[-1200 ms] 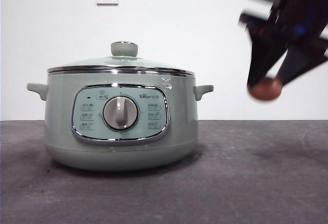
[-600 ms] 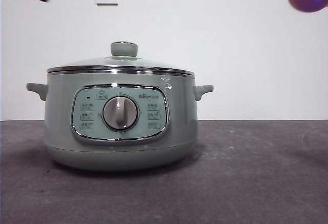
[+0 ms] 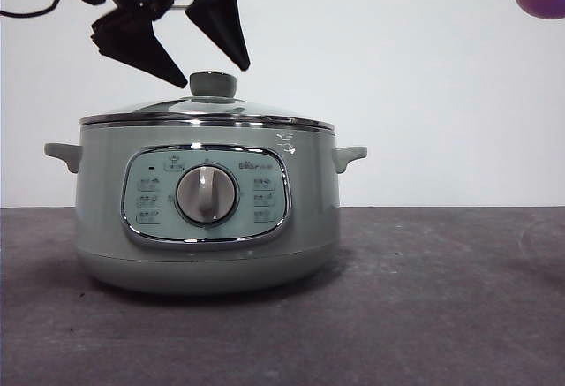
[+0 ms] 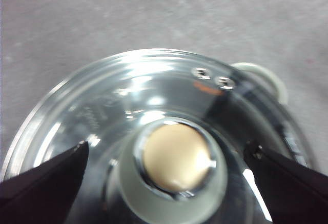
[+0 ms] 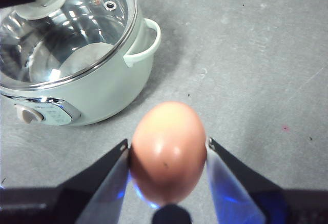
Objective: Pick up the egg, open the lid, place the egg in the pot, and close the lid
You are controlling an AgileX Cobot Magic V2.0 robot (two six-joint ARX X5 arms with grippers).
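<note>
Left gripper [image 3: 212, 72] has dropped from the top corner to just above the lid [image 3: 207, 110], jaws wide either side of the knob [image 4: 177, 157], not yet touching. Pot [image 3: 207, 218] closed, mid-table. Right gripper [image 5: 169, 149] holds the egg [image 5: 168, 149] high, right of the pot. Lid lift likely next.

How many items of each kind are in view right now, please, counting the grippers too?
Small brown-orange oval egg: 1
Pale green glass lid with chrome rim: 1
Large sage-green electric pot: 1
White wall socket: 0
Black two-jaw grippers: 2, left gripper and right gripper
Total: 5
</note>
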